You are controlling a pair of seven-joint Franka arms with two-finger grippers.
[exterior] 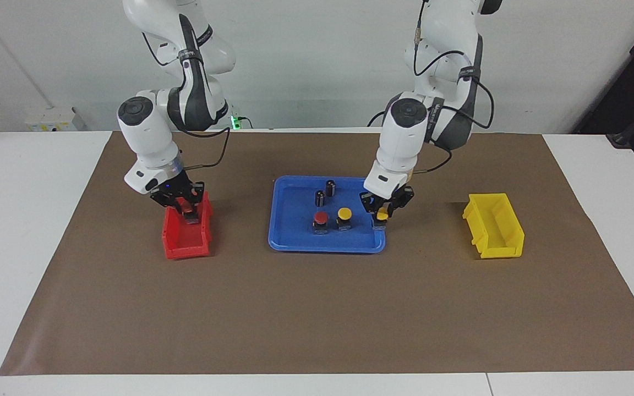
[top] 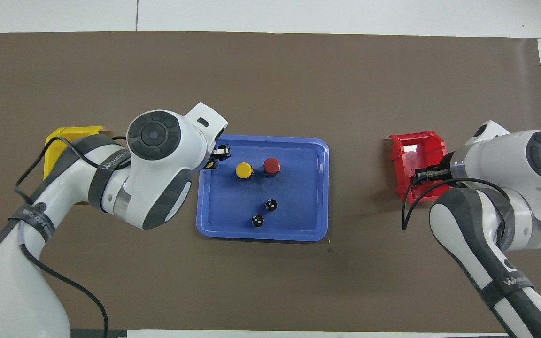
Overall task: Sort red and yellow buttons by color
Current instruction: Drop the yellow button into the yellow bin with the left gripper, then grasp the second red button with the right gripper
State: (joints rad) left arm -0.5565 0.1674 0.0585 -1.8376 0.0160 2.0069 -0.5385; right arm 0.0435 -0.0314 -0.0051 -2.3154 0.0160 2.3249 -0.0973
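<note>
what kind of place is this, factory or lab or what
Most likely a robotics lab bench, not a factory line: two arms mounted at a white table covered by a brown mat, a plain white wall, and a staged sorting setup of a blue tray between colour-matched bins.

Probably a lab: robot arms [exterior: 152, 132], papered table [exterior: 317, 313], bare wall.

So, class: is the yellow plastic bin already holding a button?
No, the yellow plastic bin shows only bare yellow walls and floor inside.
</note>
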